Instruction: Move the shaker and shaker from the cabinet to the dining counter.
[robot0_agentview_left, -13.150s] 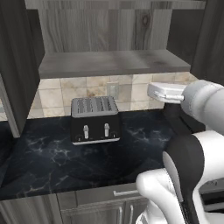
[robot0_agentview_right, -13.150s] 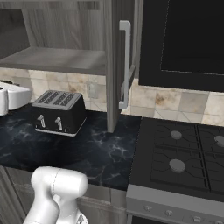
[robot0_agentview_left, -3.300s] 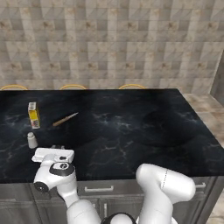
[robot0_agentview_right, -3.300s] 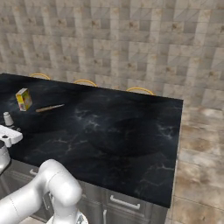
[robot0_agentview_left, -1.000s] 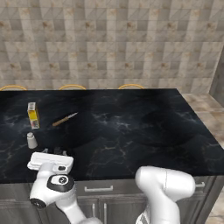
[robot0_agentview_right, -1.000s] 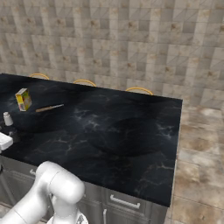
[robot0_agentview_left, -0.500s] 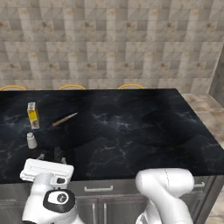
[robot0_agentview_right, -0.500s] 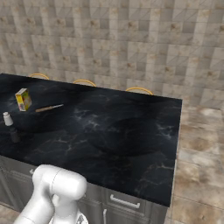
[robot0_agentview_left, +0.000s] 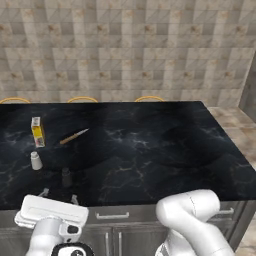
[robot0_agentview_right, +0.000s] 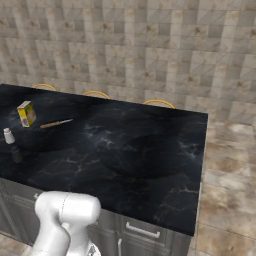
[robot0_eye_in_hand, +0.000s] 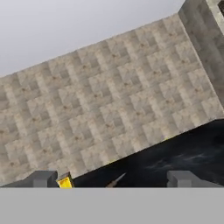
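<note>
My gripper (robot0_agentview_left: 59, 194) hangs at the near edge of the dining counter, at its left end, with the jaws spread wide and nothing between them. In the left base view its two finger tips (robot0_agentview_left: 44, 192) point up over the counter edge from the white hand below. In the hand view the fingers (robot0_eye_in_hand: 42, 178) stand far apart at the bottom.

The dining counter (robot0_agentview_left: 150, 150) is a wide black marble slab with white veins. A beige tiled wall (robot0_agentview_left: 125, 50) stands behind it. Grey drawers (robot0_agentview_right: 145, 232) with silver handles sit below its near edge.

Both shakers stand upright on the counter near its left end. The white shaker (robot0_agentview_left: 35, 160) stands to the left. The black shaker (robot0_agentview_left: 66, 176) stands near it, closer to the front edge and just beyond my finger tips. The two are apart, not touching.

Farther back on the slab, a small yellow carton (robot0_agentview_left: 37, 131) stands upright. A slim knife (robot0_agentview_left: 74, 136) with a wooden handle lies flat to its right.
</note>
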